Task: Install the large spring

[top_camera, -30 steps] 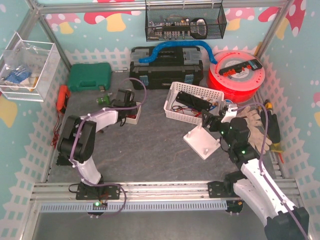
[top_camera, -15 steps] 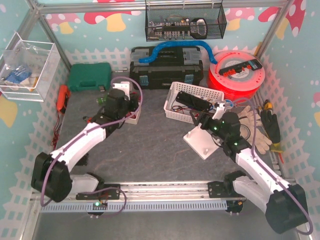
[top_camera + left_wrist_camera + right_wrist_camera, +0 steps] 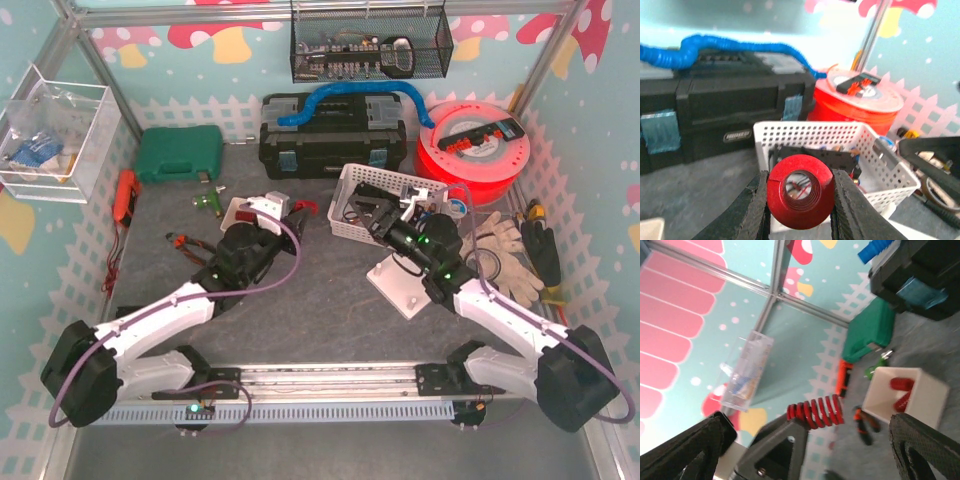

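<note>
— Between the fingers of the left gripper [image 3: 800,175], is that the large spring [image 3: 800,214]?
— Yes. The red coil faces the left wrist camera end-on, its bore open toward the lens. A black pad presses on each flank, so the jaws are clamped on it.
— Where is it on the table?
— From overhead it is held between the small white box [image 3: 904,390] and the white basket [image 3: 812,131], toward the back of the mat [image 3: 300,310]. The black toolbox [image 3: 725,102] and the red spool [image 3: 860,102] stand farther back.
— What does the other arm see?
— The right wrist camera looks across at it. The spring lies crosswise at the tip of the left gripper, its turns seen from the side.
— And the right jaws?
— The right gripper [image 3: 809,440] has them spread wide. Its black fingers sit at the two lower corners of its own view with nothing between them, and the spring is well apart from them.
— Anything else nearby?
— The small white box holds red parts. A white base plate [image 3: 405,285] lies on the mat beneath the right arm, apart from the spring.
</note>
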